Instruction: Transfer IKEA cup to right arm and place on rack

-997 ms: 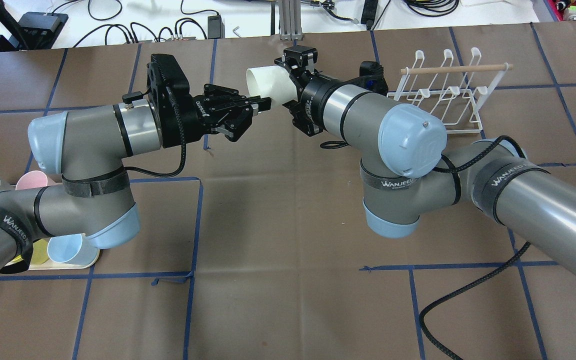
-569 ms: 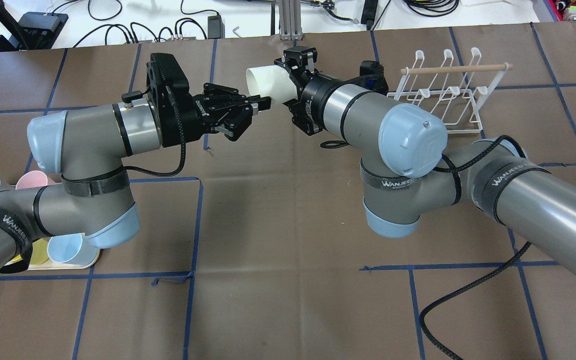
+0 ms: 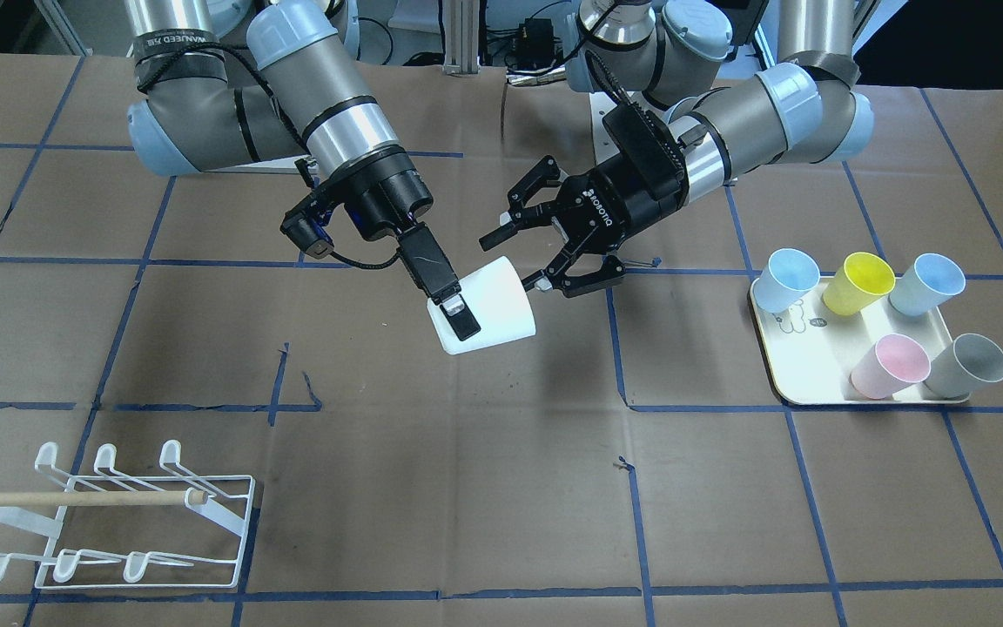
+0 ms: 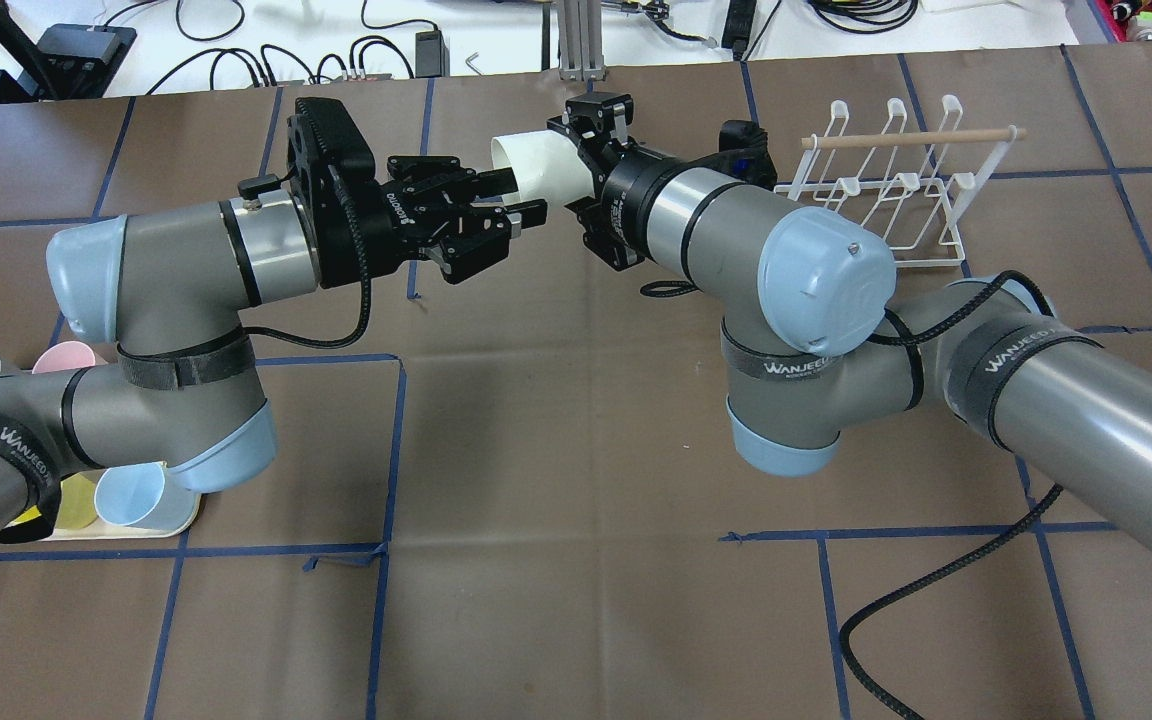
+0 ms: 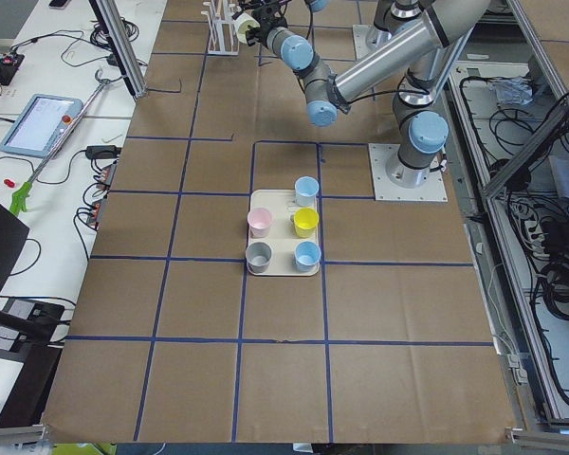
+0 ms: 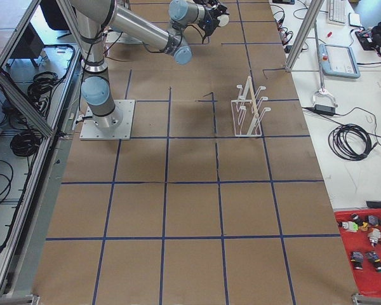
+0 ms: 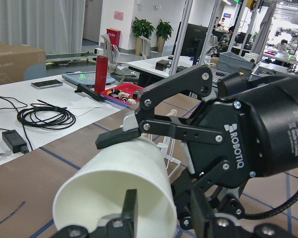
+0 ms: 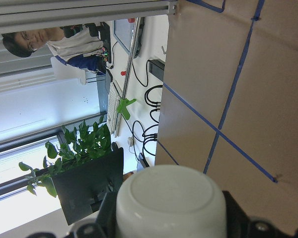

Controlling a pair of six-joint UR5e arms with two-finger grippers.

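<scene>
Since the earlier overhead frames your left gripper (image 4: 524, 197) has let go, its linkage jaws now spread about the mouth of the white IKEA cup (image 3: 493, 300). The cup hangs on its side in mid-air over the middle of the table (image 3: 467, 522), clamped near its base by the right gripper (image 3: 465, 324). Judge the hand-over all but done — you have yet to back the left gripper clear, carry the cup to the rack (image 3: 75, 498) — well apart, near the table's edge — and hang it there.
</scene>
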